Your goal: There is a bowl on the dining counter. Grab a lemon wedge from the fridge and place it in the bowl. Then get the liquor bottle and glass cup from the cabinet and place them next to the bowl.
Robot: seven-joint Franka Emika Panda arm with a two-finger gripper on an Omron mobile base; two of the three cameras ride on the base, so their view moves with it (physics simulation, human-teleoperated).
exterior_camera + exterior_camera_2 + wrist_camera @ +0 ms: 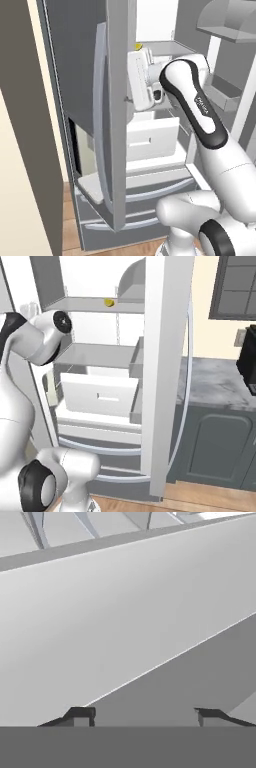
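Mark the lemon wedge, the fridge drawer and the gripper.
lemon wedge (109, 302): right base view, middle of the yellow wedge on the upper shelf.
fridge drawer (100, 394): right base view, white front face.
gripper (145, 716): hand view, midway between the fingertips.

We see flat, even rendered light across the kitchen, with no single lamp to be found. The open fridge (100, 331) interior burns almost white at its upper back wall, washing out shelf detail, while the fridge door (117, 115) edge stays mid grey. Shadows are soft and faint beneath the shelves. Edges look slightly jagged and soft at this resolution. Up close, the hand view renders smooth grey planes without texture.
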